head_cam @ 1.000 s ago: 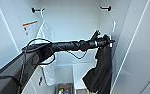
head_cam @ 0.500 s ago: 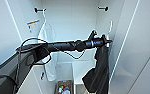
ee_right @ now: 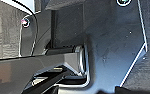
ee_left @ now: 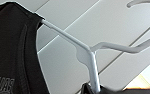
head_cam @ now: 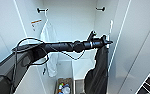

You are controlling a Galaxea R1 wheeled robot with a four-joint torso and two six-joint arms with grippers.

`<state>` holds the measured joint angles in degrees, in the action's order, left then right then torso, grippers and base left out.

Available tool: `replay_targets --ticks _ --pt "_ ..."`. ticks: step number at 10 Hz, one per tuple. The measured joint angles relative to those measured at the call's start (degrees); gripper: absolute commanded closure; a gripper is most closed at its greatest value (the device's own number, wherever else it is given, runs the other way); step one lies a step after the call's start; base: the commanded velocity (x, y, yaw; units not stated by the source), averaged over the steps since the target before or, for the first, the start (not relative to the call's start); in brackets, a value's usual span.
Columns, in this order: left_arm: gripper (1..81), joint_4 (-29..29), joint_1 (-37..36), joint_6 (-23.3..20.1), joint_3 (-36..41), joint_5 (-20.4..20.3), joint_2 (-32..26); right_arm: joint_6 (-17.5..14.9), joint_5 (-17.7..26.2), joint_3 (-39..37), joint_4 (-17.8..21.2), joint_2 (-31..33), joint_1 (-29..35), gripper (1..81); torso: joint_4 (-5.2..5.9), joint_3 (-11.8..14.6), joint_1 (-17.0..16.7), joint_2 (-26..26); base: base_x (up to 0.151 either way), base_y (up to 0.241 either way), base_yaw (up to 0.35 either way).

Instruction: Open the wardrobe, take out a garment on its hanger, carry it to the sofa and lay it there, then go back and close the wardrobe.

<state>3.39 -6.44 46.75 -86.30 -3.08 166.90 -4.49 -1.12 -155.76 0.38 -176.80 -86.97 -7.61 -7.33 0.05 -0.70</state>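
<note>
- The wardrobe (head_cam: 73,27) stands open; its white interior faces the robot, with a door panel at each side of the head view.
- The left arm reaches in from the picture's left, stretched nearly level across the opening, and its tool (head_cam: 106,42) ends close to the right inner wall.
- The garment (head_cam: 97,72), the black shirt, hangs straight down from the tool's end, its long axis vertical, its lower part falling toward the wardrobe floor.
- In the left wrist view the hanger (ee_left: 87,53) shows as a pale stem with arms branching off, one arm running into the black shirt's shoulder; the stem drops toward the tool, so the tool appears closed on the hanger, though its fingers are not plainly visible.
- A white shirt (head_cam: 49,47) hangs at the left inner wall, well apart from the black one.
- A box of small items (head_cam: 64,87) sits on the wardrobe floor between the two shirts.
- Whether the right tool is open or closed cannot be told.
- Judgement: the shirt hangs below and inside the opening, so withdrawing means drawing it straight out, clear of the right door.
</note>
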Motion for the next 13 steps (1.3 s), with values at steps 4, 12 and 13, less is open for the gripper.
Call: replay_targets --ticks 4,12,13 --pt "81.1 -0.4 0.2 0.0 0.4 0.0 -0.6 0.0 0.0 0.0 0.0 0.0 0.0 1.0 0.0 0.0 0.0 0.0 -0.131 0.0 0.0" --pt "81.1 -2.0 3.4 0.0 4.2 -2.0 -4.7 0.0 -0.1 0.0 0.0 0.0 0.1 1.0 0.0 0.0 0.0 0.0 -0.132 0.0 0.0" --pt "81.1 -2.1 4.0 0.0 4.2 -1.9 -4.7 0.0 -0.1 0.0 0.0 0.0 0.1 1.0 0.0 0.0 0.0 0.0 -0.133 0.0 0.0"
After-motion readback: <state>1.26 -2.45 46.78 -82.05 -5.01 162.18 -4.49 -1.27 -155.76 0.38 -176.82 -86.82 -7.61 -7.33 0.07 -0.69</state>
